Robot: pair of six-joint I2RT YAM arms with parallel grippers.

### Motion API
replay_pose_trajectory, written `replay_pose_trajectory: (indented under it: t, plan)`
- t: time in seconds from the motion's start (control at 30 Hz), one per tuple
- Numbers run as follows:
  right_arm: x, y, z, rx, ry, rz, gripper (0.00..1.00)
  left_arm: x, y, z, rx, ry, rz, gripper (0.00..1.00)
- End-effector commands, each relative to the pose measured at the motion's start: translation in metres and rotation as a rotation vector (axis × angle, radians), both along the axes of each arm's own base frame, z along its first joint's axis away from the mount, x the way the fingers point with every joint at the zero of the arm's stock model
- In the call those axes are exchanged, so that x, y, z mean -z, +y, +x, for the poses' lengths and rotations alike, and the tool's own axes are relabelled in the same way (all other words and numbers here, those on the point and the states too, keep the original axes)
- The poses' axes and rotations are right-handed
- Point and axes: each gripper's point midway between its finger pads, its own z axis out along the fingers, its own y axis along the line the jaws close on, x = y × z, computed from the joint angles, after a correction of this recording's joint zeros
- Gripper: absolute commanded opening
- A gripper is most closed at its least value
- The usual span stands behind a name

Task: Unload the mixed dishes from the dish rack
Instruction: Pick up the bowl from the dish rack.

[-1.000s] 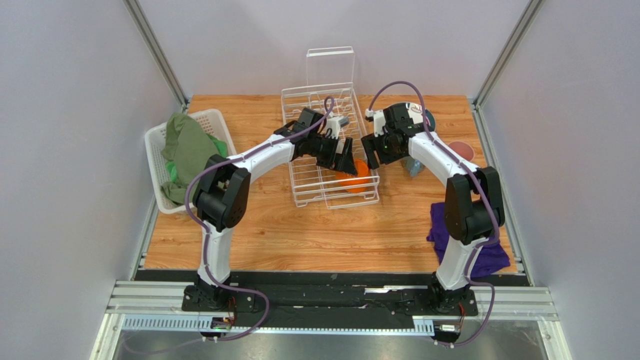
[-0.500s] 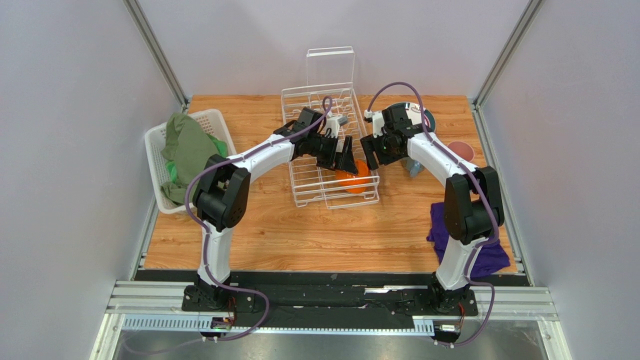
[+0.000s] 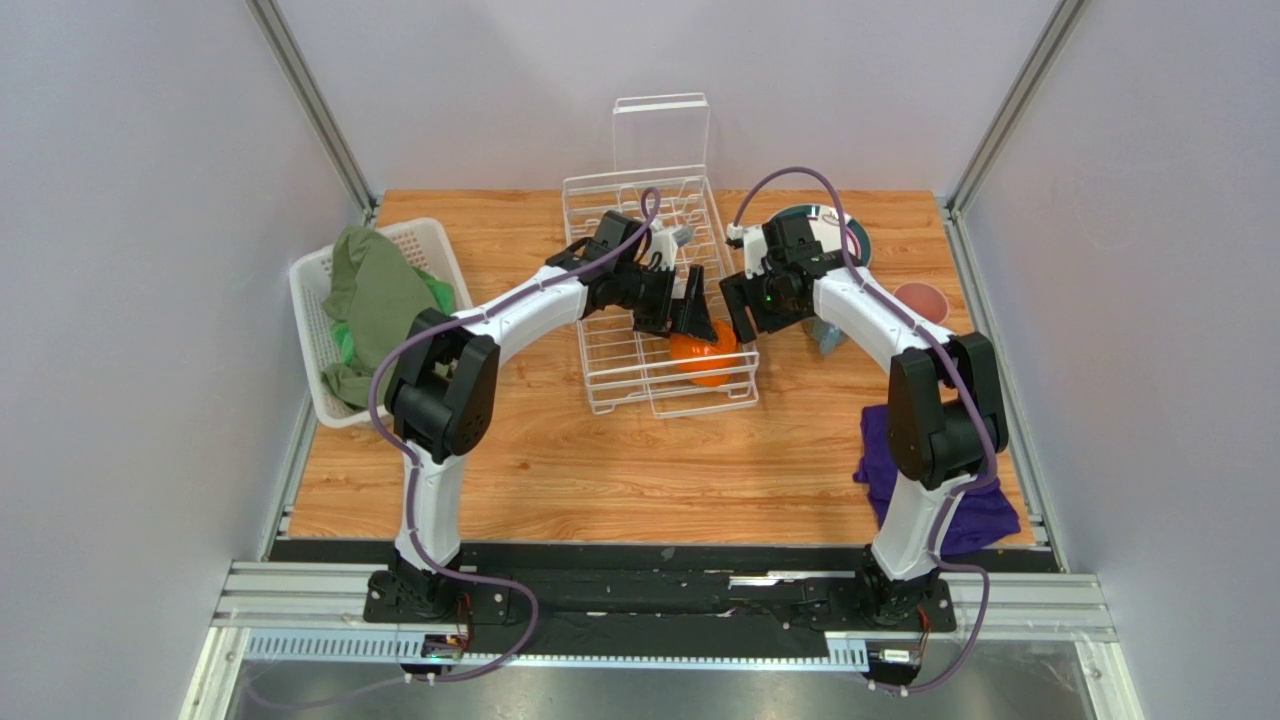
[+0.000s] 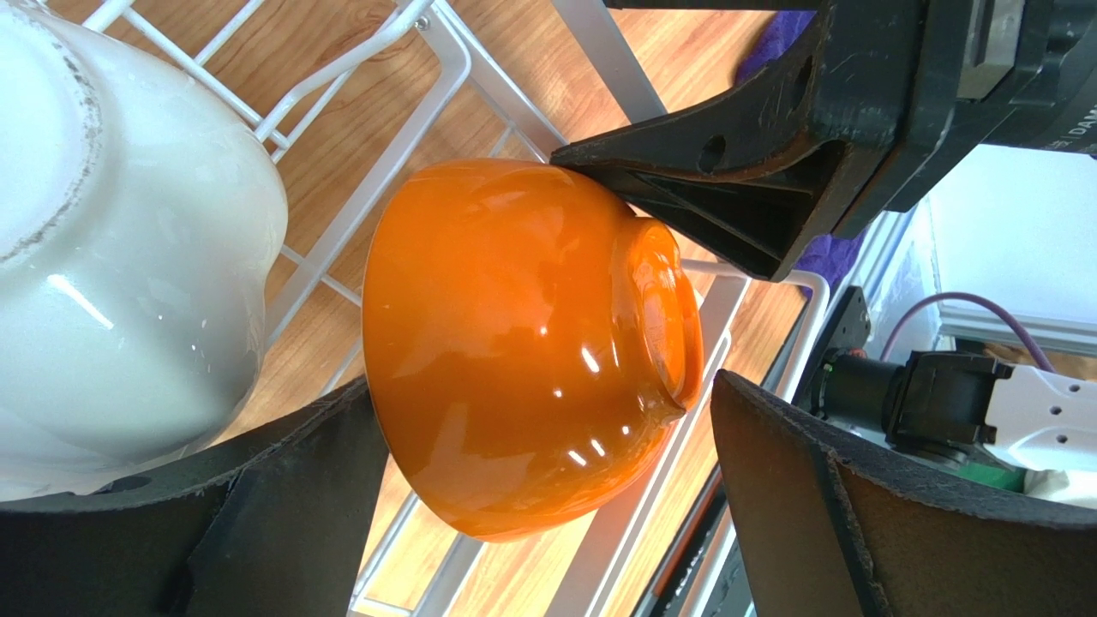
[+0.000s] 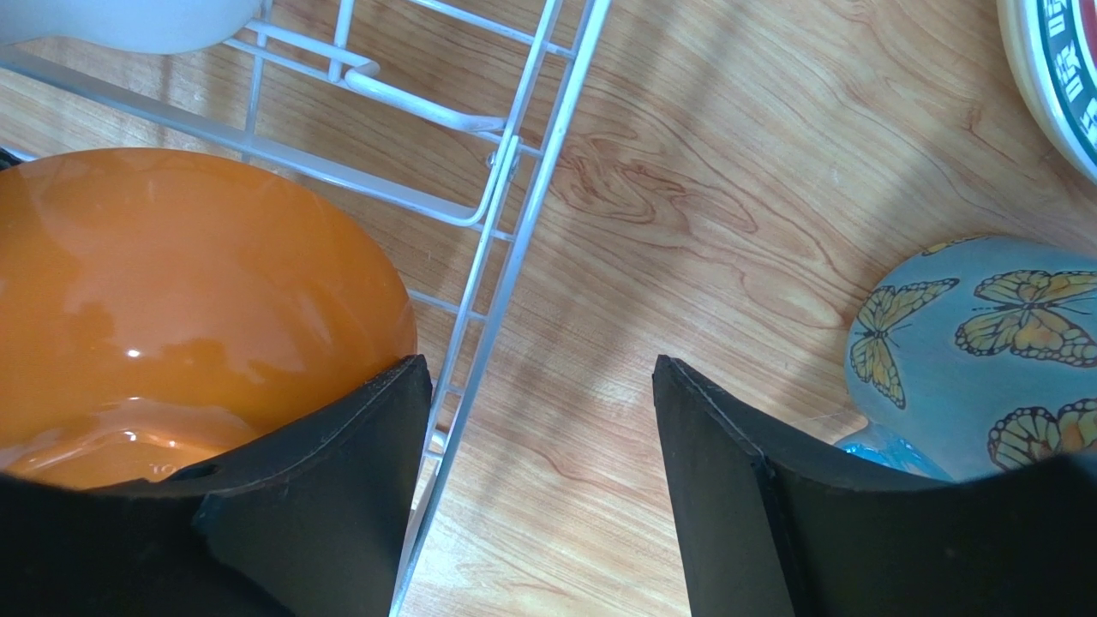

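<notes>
The orange bowl sits in the dish rack.
The left gripper is open wide, with the bowl between its fingers and a small gap on one side. The right gripper is apart too, with one finger against the bowl. A white cup is beside the bowl. A butterfly mug stands outside on the table.

wooden table under wire dish rack, white basket, purple cloth, butterfly mug, plate, pink cup
</notes>
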Motion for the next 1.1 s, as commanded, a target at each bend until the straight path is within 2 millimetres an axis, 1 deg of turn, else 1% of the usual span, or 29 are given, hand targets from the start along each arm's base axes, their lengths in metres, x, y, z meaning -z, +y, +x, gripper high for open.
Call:
replay_pose_trajectory:
  t: [0.0, 0.1, 0.2, 0.23, 0.3, 0.33, 0.4, 0.43, 0.5, 0.53, 0.6, 0.63, 0.7, 0.73, 0.8, 0.83, 0.87, 0.9, 0.97, 1.0, 1.07]
  plan:
    - [-0.003, 0.011, 0.001, -0.024, -0.017, 0.022, 0.68, -0.021, -0.013, 0.001, 0.022, -0.016, -0.048, 0.99]
    - [-0.004, 0.01, 0.0, -0.024, -0.016, 0.021, 0.68, -0.014, -0.015, 0.002, 0.023, -0.001, -0.041, 0.98]
    - [-0.004, 0.009, 0.0, -0.024, -0.02, 0.018, 0.68, -0.009, -0.015, 0.002, 0.027, 0.007, -0.034, 0.92]
    - [-0.006, 0.01, 0.0, -0.025, -0.023, 0.02, 0.68, -0.009, -0.015, 0.002, 0.028, 0.007, -0.035, 0.87]
    - [-0.007, 0.01, 0.0, -0.028, -0.026, 0.02, 0.68, -0.006, -0.014, 0.002, 0.025, 0.01, -0.024, 0.82]
    - [-0.009, 0.009, 0.001, -0.025, -0.032, 0.018, 0.69, -0.007, -0.014, 0.002, 0.028, 0.008, -0.027, 0.76]
    - [-0.011, 0.008, 0.001, -0.026, -0.035, 0.016, 0.69, -0.008, -0.013, 0.001, 0.031, 0.002, -0.025, 0.72]
    - [-0.012, 0.008, 0.001, -0.026, -0.036, 0.017, 0.69, -0.01, -0.013, 0.0, 0.033, -0.002, -0.027, 0.65]
    - [-0.015, 0.009, 0.002, -0.03, -0.043, 0.019, 0.69, -0.015, -0.011, 0.001, 0.038, -0.018, -0.03, 0.59]
    - [-0.015, 0.008, 0.001, -0.028, -0.041, 0.017, 0.69, -0.019, -0.01, 0.0, 0.04, -0.03, -0.034, 0.54]
    - [-0.019, 0.009, 0.002, -0.028, -0.047, 0.023, 0.69, -0.025, -0.009, -0.002, 0.048, -0.046, -0.038, 0.48]
    - [-0.018, 0.009, 0.002, -0.029, -0.047, 0.022, 0.69, -0.032, -0.009, -0.002, 0.052, -0.058, -0.044, 0.45]
    - [-0.021, 0.01, 0.002, -0.029, -0.049, 0.025, 0.69, -0.036, -0.008, -0.003, 0.061, -0.073, -0.046, 0.39]
    - [-0.022, 0.009, 0.002, -0.029, -0.048, 0.025, 0.69, -0.041, -0.008, -0.004, 0.064, -0.079, -0.044, 0.3]
    - [-0.025, 0.01, 0.002, -0.031, -0.052, 0.026, 0.69, -0.044, -0.007, -0.006, 0.081, -0.093, -0.043, 0.19]
    - [-0.029, 0.01, 0.002, -0.03, -0.059, 0.03, 0.69, -0.047, -0.005, -0.006, 0.085, -0.097, -0.038, 0.08]
    - [-0.032, 0.01, 0.002, -0.032, -0.065, 0.03, 0.69, -0.048, -0.005, -0.007, 0.093, -0.108, -0.036, 0.02]
    - [-0.033, 0.01, 0.001, -0.032, -0.062, 0.033, 0.69, -0.052, -0.004, -0.008, 0.099, -0.119, -0.04, 0.0]
    - [-0.042, 0.01, 0.001, -0.037, -0.075, 0.042, 0.69, -0.056, -0.002, -0.011, 0.117, -0.133, -0.04, 0.0]
    - [-0.044, 0.011, 0.0, -0.039, -0.074, 0.045, 0.7, -0.063, -0.002, -0.011, 0.124, -0.152, -0.047, 0.0]
    - [-0.053, 0.01, -0.001, -0.035, -0.089, 0.056, 0.73, -0.069, -0.001, -0.014, 0.143, -0.171, -0.047, 0.0]
